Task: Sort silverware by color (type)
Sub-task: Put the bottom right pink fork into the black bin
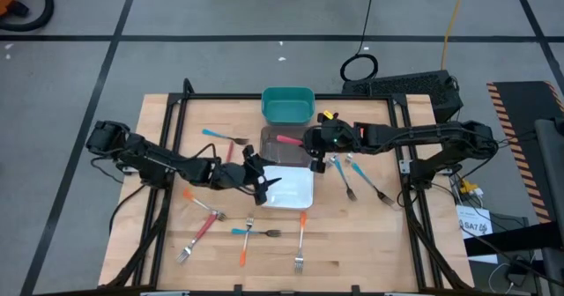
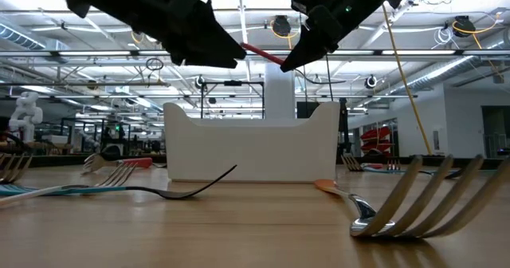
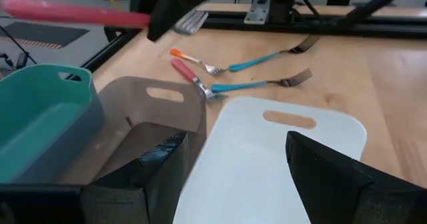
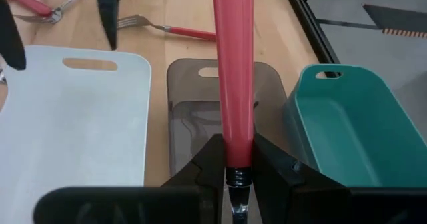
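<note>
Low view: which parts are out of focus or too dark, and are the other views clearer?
Low view: the near fork is blurred, both arms are dark silhouettes against ceiling lights. Right wrist view: the red handle in the right end effector is sharp. High view: evenly lit, soft shadows.

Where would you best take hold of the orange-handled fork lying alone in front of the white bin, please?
Probably mid-handle on the orange-handled fork, coming straight down from above with the fingers across it. It lies flat on the wood, handle toward the white bin, tines toward the table's front edge, nothing touching it. The open left gripper hovers nearest.
</note>
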Controlling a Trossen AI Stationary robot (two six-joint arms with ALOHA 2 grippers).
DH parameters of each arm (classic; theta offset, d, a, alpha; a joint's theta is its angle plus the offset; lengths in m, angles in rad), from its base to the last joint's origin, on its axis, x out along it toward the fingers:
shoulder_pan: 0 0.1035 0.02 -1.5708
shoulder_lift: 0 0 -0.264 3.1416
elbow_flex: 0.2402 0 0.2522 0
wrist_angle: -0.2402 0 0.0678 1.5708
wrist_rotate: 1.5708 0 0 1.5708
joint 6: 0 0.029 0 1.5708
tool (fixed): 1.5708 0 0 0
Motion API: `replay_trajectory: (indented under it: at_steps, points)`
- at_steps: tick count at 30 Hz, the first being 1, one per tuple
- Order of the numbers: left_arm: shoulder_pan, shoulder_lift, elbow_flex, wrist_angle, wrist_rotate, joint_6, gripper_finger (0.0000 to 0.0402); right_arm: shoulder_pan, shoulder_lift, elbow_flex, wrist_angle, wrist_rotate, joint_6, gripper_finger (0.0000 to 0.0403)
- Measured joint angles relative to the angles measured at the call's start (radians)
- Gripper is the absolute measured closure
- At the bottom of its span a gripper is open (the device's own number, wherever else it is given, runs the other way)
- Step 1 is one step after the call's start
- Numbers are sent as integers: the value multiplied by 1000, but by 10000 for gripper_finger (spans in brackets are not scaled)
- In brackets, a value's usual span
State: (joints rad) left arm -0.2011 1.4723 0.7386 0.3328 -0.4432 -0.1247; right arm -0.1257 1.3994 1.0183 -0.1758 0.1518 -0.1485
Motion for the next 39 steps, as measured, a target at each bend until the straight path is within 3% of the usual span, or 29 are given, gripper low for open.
replay_trajectory:
  at_steps: [11, 17, 24, 29, 33, 36, 39]
  points:
    - [13, 0, 70, -102, 10, -3, 149, 0, 0, 0, -20, 0, -5, 355]
    - [10, 0, 73, -114, 92, -8, 149, 1, 0, 0, -43, 0, -1, 355]
    - [9, -40, 73, -123, 214, 108, 149, 1, 0, 0, -77, 0, 7, 355]
    - [4, -140, 67, -294, 216, 225, 172, 1, 0, 0, -78, 0, -10, 355]
    - [40, -252, -2, -371, 217, 245, 213, -13, 0, 0, -38, 0, -48, 355]
    - [72, -357, -108, -303, 215, 223, 244, -32, 0, 0, 29, -1, -76, 355]
    - [94, -456, -239, -188, 206, 188, 266, -64, 0, 0, 108, -71, -103, 355]
